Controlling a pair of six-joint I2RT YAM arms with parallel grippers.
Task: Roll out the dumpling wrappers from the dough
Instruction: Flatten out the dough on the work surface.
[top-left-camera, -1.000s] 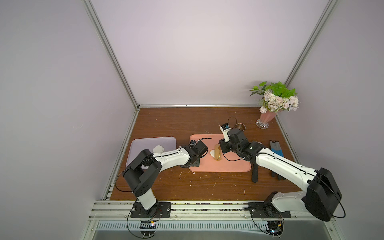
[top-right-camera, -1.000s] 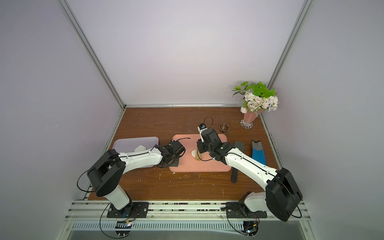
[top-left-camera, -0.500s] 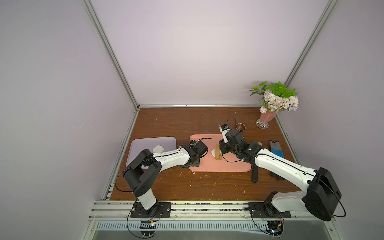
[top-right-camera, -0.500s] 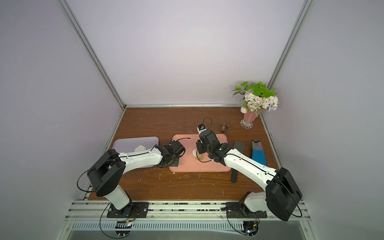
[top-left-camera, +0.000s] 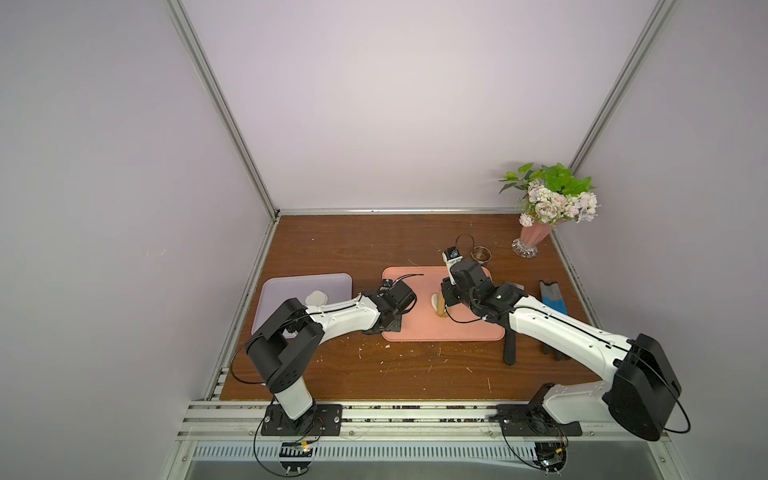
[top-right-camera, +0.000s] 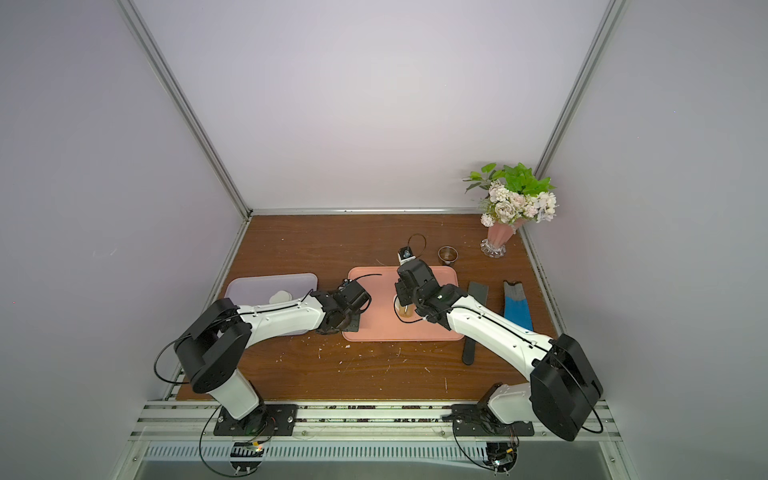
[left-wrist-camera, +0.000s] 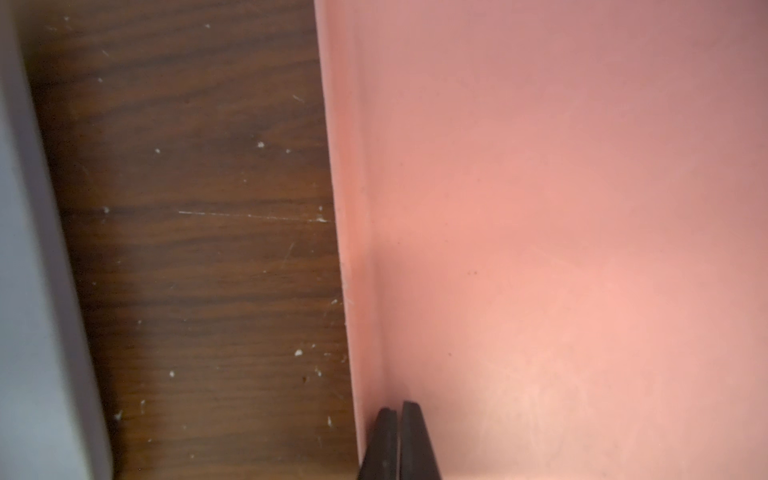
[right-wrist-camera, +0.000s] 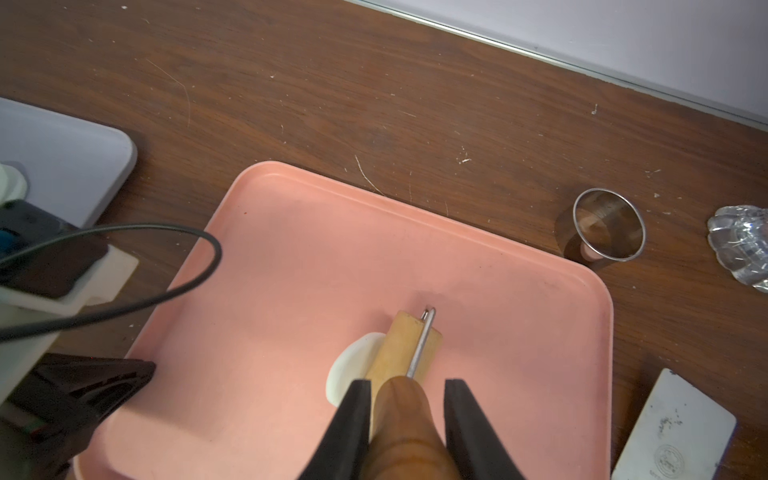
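Right gripper (right-wrist-camera: 408, 388): pinching the dark handle of the wooden roller (right-wrist-camera: 409, 347), one jaw on either side of it
Wooden roller: held at a tilt on the pink tray (right-wrist-camera: 291, 270), its tan barrel partly over the dough (right-wrist-camera: 353, 365)
Dough: flat white patch on the pink tray, showing on one side of the barrel
Left gripper (left-wrist-camera: 397, 409): pressed together, tips down on the pink tray just inside its rim
Dumpling wrappers (top-left-camera: 316, 297): white discs on the lilac tray (top-left-camera: 299, 282), well apart from the dough
Steel ring (right-wrist-camera: 606, 230): upright on the table (right-wrist-camera: 374, 83), near the pink tray's corner
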